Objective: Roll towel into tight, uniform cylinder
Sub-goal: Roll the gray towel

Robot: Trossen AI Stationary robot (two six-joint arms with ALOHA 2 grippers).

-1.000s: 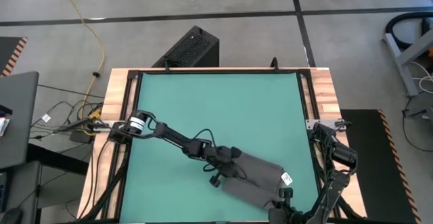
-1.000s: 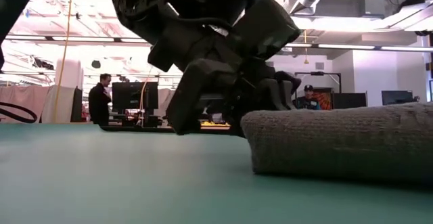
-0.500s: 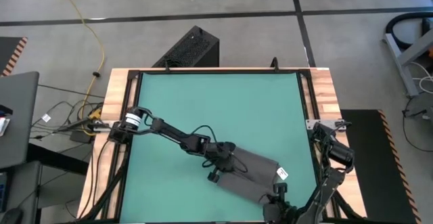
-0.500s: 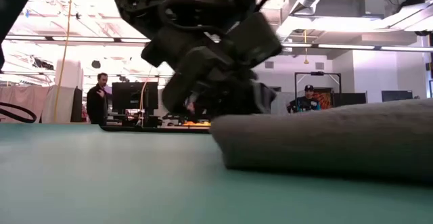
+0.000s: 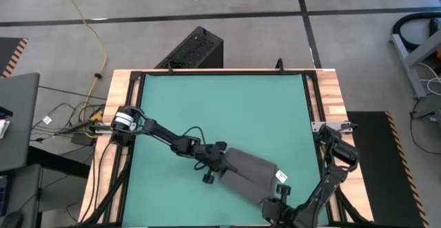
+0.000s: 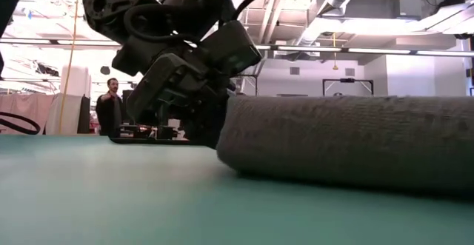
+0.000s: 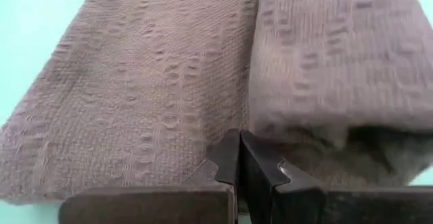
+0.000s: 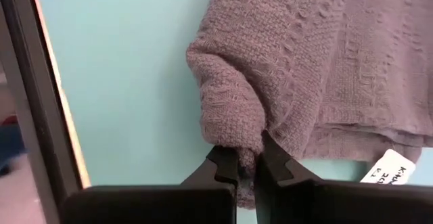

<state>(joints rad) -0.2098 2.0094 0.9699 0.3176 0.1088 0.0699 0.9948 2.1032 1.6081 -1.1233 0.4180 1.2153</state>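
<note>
The dark grey towel (image 5: 249, 175) lies partly folded on the green mat (image 5: 220, 104) near its front right, its white tag (image 5: 281, 177) towards the right end. My left gripper (image 5: 218, 160) is at the towel's left end; in the left wrist view its fingers (image 7: 226, 158) are pressed together on the cloth (image 7: 169, 82). My right gripper (image 5: 276, 205) is at the towel's front right corner, with a bunched fold of cloth (image 8: 237, 116) pinched between its fingers (image 8: 220, 166). In the low view the towel (image 6: 348, 141) forms a thick roll beside the left gripper (image 6: 185, 89).
A black box (image 5: 193, 49) stands on the floor behind the table. The mat's black frame rail (image 8: 40, 82) runs close to the right gripper. A laptop (image 5: 14, 118) and cables lie left of the table. A person (image 6: 109, 108) stands far back in the room.
Both grippers moved left and slightly back, dragging the towel with them. In the low view the towel's end slid left and looks thicker and rounder.
</note>
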